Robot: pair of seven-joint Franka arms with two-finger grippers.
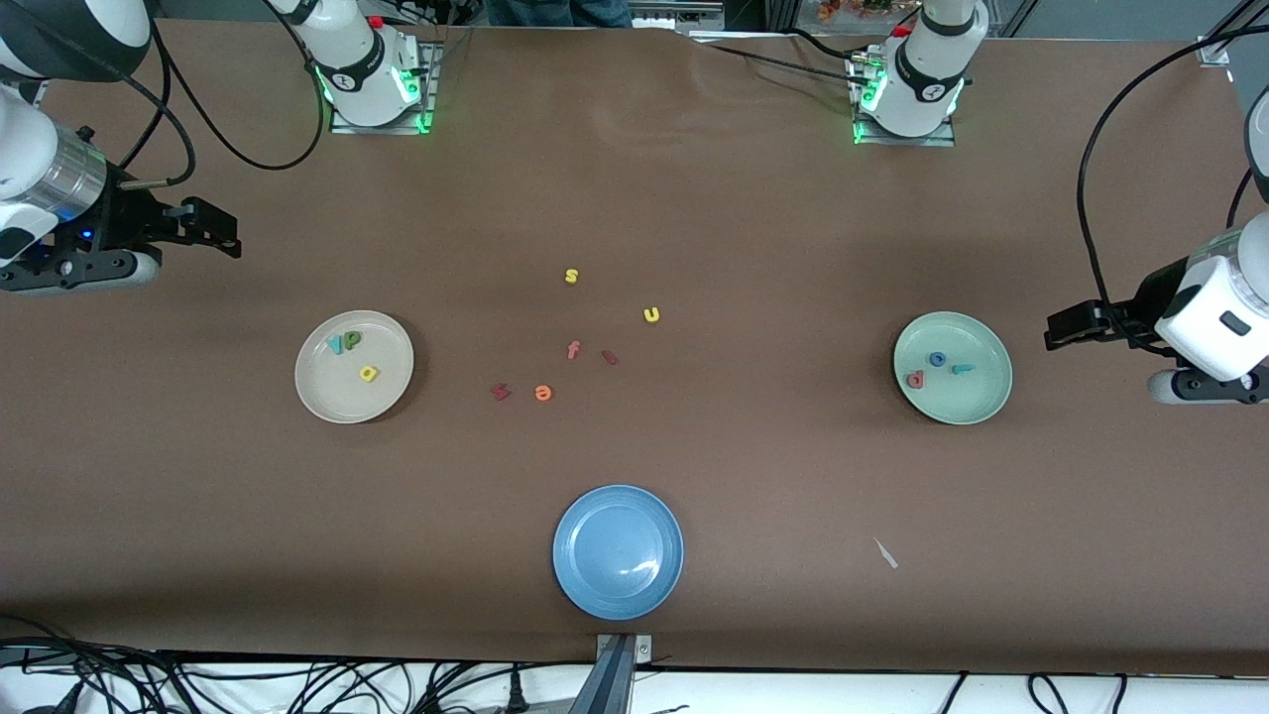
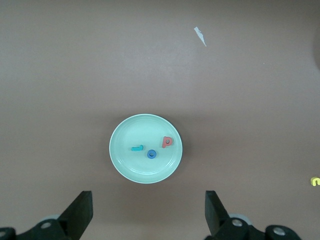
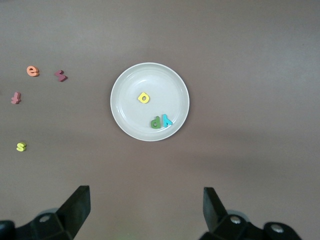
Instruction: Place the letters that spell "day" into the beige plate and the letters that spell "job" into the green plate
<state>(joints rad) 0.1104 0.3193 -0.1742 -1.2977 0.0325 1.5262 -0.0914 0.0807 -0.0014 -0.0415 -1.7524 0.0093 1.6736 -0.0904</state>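
The beige plate [image 1: 337, 392] [image 3: 130, 95] holds a yellow round-bowled letter [image 1: 369, 374] [image 3: 144, 97], a green one [image 1: 351, 339] [image 3: 157, 121] and a teal "y" [image 1: 335, 344] [image 3: 167, 120]. In the green plate [image 1: 967, 397] [image 2: 135, 132] lie a teal "j" [image 1: 962, 369] [image 2: 137, 148], a blue "o" [image 1: 937, 359] [image 2: 151, 154] and a salmon letter [image 1: 916, 379] [image 2: 167, 142]. My left gripper [image 1: 1066, 329] [image 2: 148, 197] hangs open and empty over bare table at the left arm's end, beside the green plate. My right gripper [image 1: 223, 233] [image 3: 145, 192] is open and empty over the table at the right arm's end.
A blue plate [image 1: 618, 551] sits empty near the front edge. Loose letters lie mid-table: a yellow "s" [image 1: 571, 276], a yellow "u" [image 1: 651, 314], a red "f" [image 1: 573, 349], two dark red pieces [image 1: 609, 357] [image 1: 501, 392] and an orange "e" [image 1: 542, 393]. A white scrap [image 1: 885, 553] lies near the front.
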